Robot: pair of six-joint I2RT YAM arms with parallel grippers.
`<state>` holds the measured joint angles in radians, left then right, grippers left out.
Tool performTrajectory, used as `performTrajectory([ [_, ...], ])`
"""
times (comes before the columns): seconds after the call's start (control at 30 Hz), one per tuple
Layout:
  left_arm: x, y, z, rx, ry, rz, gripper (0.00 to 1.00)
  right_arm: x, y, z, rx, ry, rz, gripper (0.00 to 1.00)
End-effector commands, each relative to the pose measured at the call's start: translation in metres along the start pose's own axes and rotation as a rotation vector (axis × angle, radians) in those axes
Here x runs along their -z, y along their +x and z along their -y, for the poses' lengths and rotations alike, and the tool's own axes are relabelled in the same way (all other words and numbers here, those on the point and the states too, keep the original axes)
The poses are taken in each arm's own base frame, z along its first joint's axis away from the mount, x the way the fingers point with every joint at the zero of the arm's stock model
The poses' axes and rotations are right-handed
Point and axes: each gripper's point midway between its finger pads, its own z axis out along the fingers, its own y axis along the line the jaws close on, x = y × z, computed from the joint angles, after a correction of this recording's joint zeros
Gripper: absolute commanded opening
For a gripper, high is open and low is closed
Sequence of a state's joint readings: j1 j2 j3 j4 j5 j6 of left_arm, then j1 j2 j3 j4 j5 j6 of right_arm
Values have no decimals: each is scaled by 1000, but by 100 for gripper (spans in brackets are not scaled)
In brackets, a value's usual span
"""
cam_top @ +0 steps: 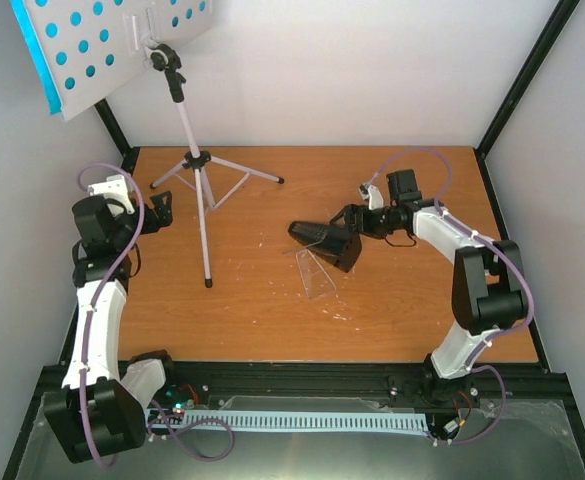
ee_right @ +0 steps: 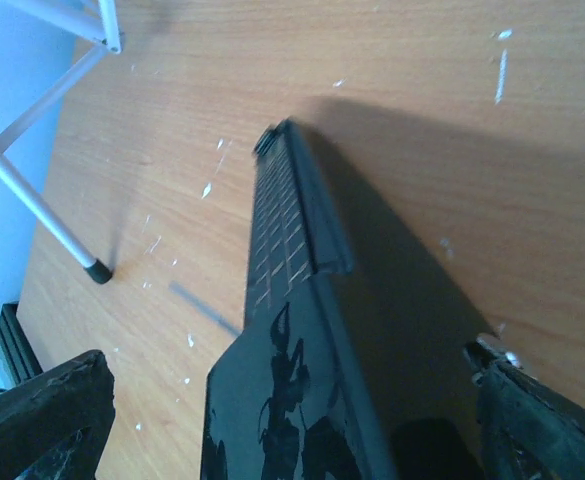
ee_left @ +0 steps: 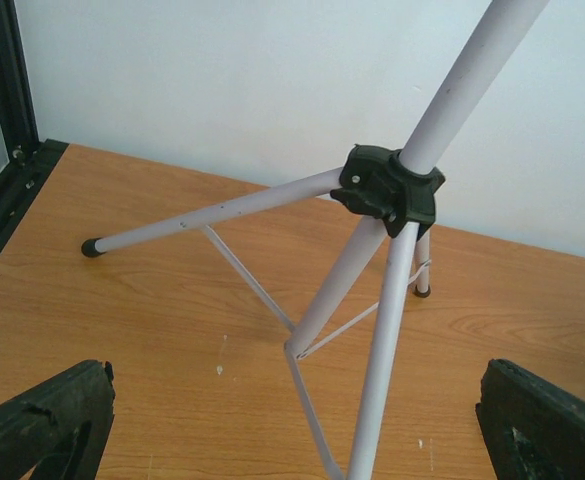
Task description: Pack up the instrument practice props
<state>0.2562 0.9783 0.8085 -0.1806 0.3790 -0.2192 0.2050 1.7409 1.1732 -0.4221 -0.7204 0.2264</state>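
Black metronome [cam_top: 317, 238] lies toppled on the desk [cam_top: 392, 310], right of the white music stand [cam_top: 200, 160], below wide right fingers [ee_right: 32, 420] that should close squarely; wide left fingers [ee_left: 42, 420] face the stand.

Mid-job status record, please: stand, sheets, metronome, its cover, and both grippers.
stand: tall white tripod music stand, upright at rear left, legs spread
sheets: cyan sheet-music pages, on the stand's hole-punched desk
metronome: small black pyramid metronome, lying on its side
cover: clear plastic cover, off, lying on the wooden table beside the metronome
left gripper: open, empty, facing the tripod legs
right gripper: open, fingers above the metronome
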Motion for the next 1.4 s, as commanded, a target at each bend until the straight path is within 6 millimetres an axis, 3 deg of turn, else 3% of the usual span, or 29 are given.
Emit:
performTrajectory([
  [0.0,11,-12,13,-5,44,45,100,7,15,-24,1,-48,20,97],
  [0.13,10,-10,13,-4,44,42,99,10,33,-29,-10,46,13,97],
  [0.3,7,-10,10,-3,29,37,100,32,12,-25,93,252,95,100],
  [0.4,2,-8,9,3,33,20,100,33,0,-15,123,379,87,100],
  [0.53,2,-9,6,-1,18,18,99,13,-13,-12,113,418,25,100],
  [0.7,-2,-5,5,-4,21,4,99,-20,-37,-25,222,466,-48,100],
  [0.8,-5,1,4,-23,27,-9,99,-44,-47,-21,266,511,-118,100],
  [0.9,-11,3,7,-73,62,6,99,-64,-48,-17,310,556,-196,100],
  [1.07,-33,31,-4,-76,72,-74,97,-84,-48,2,341,627,-300,100],
  [1.23,-41,42,-3,-55,105,-112,96,-104,-24,0,378,543,-410,100],
  [1.37,-40,36,-2,-40,98,-119,96,-114,-12,11,385,562,-439,100],
])
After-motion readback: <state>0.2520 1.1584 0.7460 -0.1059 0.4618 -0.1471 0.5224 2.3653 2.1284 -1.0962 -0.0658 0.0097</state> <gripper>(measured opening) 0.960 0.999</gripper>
